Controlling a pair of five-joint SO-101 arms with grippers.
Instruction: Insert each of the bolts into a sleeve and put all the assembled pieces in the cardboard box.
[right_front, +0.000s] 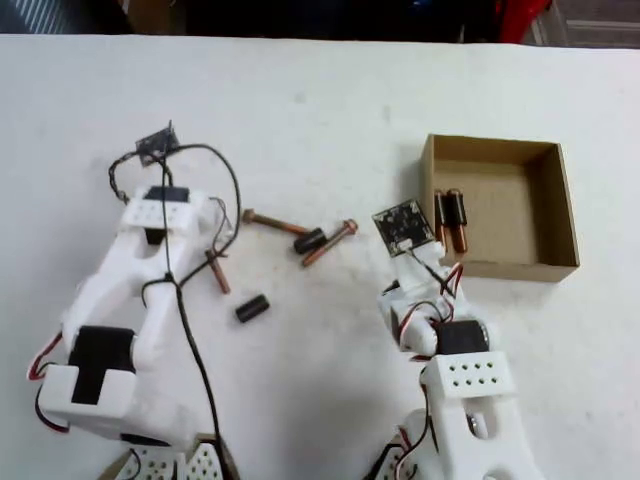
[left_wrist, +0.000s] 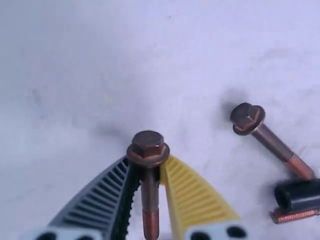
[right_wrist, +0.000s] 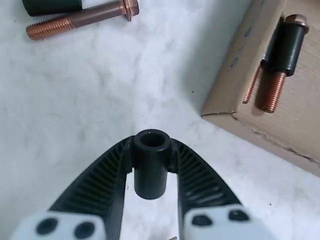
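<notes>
While left fingers (left_wrist: 192, 195) clamp bolt (left_wrist: 146, 165), right fingers (right_wrist: 100, 185) clamp sleeve (right_wrist: 150, 162).

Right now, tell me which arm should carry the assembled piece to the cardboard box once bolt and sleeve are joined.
Right, I'd judge. The right gripper, shut on a sleeve, sits just beside the cardboard box; the left gripper, shut on a bolt, is farther from it across the table.

Left arm (right_front: 120, 285), right arm (right_front: 468, 388) — white shells, black motors, black cables. Left end effector (left_wrist: 147, 162): grey and yellow ribbed fingers (left_wrist: 192, 195); right end effector (right_wrist: 151, 146): black.
</notes>
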